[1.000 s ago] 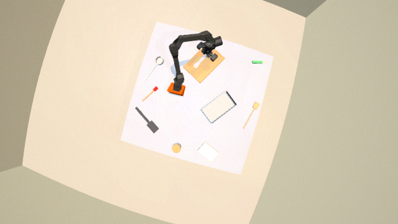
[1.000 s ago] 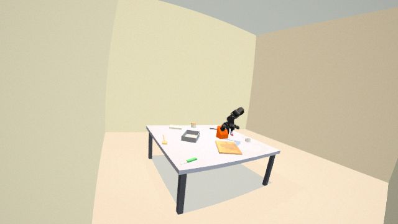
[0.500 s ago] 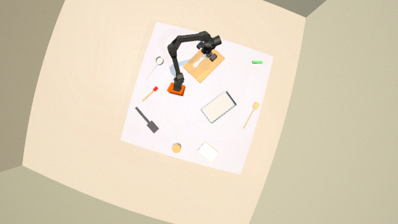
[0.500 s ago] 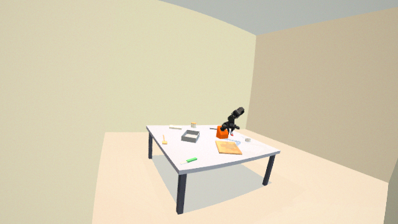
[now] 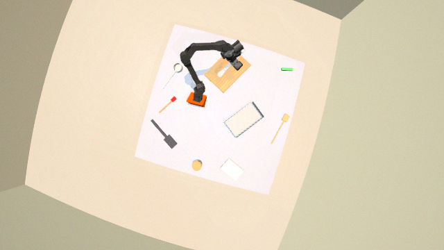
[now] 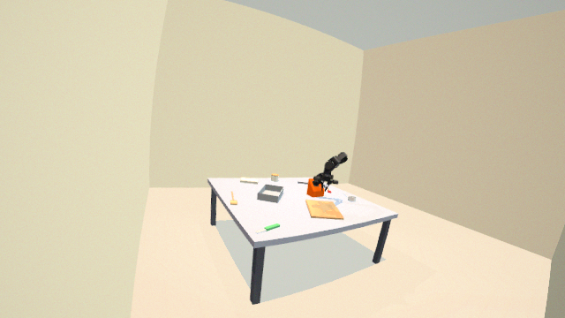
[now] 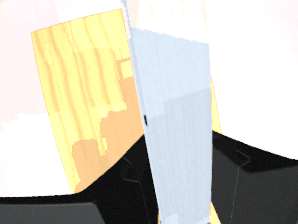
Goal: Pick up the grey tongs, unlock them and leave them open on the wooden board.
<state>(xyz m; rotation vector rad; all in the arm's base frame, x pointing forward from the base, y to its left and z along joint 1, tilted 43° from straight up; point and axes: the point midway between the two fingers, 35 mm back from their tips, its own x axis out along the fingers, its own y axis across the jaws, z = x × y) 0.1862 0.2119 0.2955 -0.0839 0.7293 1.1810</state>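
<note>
My gripper [image 5: 232,60] [image 6: 326,182] [image 7: 171,133] is shut on the grey tongs [image 5: 222,71] [image 6: 326,186] [image 7: 175,110]. In the wrist view their pale blue-grey body runs lengthwise between both black fingers. The gripper holds them in the air, above the wooden board [image 5: 223,86] [image 6: 327,215] [image 7: 52,60] as seen from overhead. A shadow of the arm and tongs falls on the board. Whether the tongs' arms are locked or spread, and the hinge lock itself, cannot be made out. The roasting tin [image 5: 259,110] [image 6: 268,198] stands apart, with no tongs across it.
A green-handled knife [image 5: 286,69] [image 6: 272,227] lies near the table edge. A small round sieve [image 5: 177,67] [image 6: 351,199], a red-headed spatula [image 5: 173,99], a dark turner [image 5: 170,141], a wooden-coloured spatula [image 5: 285,118] [image 6: 234,202], a lidded jar [image 5: 196,165] [image 6: 274,177] and a white block [image 5: 232,169] lie around.
</note>
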